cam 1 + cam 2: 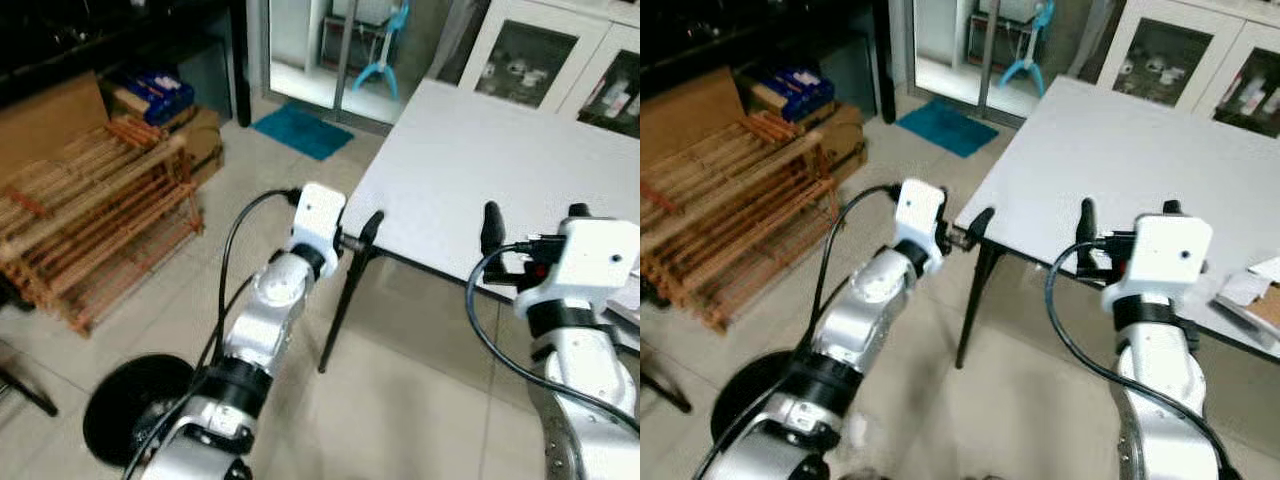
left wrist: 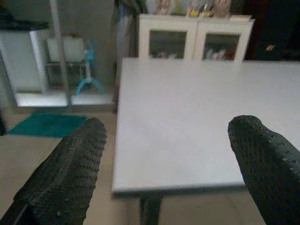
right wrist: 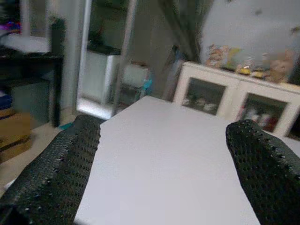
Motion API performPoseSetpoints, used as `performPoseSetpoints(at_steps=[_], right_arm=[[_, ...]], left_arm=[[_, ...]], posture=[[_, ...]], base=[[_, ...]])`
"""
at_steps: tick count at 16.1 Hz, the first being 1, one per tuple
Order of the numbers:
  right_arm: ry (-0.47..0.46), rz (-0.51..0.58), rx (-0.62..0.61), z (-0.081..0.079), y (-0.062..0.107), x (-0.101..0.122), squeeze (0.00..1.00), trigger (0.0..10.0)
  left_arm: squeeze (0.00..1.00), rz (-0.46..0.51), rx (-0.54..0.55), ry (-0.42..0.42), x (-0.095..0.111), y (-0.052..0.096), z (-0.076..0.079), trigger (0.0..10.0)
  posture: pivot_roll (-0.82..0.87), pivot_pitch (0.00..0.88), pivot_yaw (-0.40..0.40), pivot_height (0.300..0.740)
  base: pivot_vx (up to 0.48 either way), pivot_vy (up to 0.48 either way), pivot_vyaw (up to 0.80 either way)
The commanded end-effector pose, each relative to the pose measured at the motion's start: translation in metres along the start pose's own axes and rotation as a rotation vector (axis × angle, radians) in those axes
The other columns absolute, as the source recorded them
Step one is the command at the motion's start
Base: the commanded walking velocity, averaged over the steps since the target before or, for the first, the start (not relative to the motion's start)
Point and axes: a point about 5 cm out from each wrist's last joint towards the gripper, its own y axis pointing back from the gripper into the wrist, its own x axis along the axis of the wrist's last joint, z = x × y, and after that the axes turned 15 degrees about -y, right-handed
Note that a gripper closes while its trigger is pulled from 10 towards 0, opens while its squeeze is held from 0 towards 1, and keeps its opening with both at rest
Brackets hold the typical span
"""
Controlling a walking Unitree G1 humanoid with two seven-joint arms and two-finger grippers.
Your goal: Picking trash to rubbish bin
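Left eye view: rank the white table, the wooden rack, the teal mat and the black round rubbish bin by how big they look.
1. White table
2. Wooden rack, close behind; it runs off the frame, so this is unsure
3. Black round rubbish bin, partly hidden by the left arm
4. Teal mat, farther away

My head cameras look forward and down from above the white table's (image 1: 480, 170) near left corner, both eyes sharing that corner, the floor and the wooden rack (image 1: 90, 225). My left wrist camera sits low, just off the near edge, facing along the tabletop toward the white cabinet (image 2: 194, 42). My right wrist camera looks across the same top to that cabinet.
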Motion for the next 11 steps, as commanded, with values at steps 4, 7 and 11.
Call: performPoseSetpoints(at_steps=[4, 7, 11], right_arm=[[0.016, 0.003, -0.023, 0.0053, 0.0008, 0.0016, 0.0, 10.0], [0.016, 0.006, -0.029, 0.0059, 0.0004, 0.0021, 0.0, 10.0], [0.015, 0.008, -0.028, 0.0055, -0.0001, 0.002, 0.0, 10.0]], left_arm=[[0.0, 0.001, 0.01, 0.0, 0.0006, -0.0009, -0.0007, 10.0], [0.0, -0.005, 0.01, -0.004, -0.0009, -0.0009, -0.0005, 10.0], [0.0, -0.005, 0.016, -0.005, -0.0012, -0.0011, -0.0015, 10.0]], posture=[[0.09, 0.068, -0.057, 0.74], [0.09, 0.07, -0.058, 0.74], [0.09, 0.072, -0.057, 0.74]], base=[[0.0, -0.461, 0.0], [0.0, -0.46, 0.0], [0.0, -0.458, 0.0]])
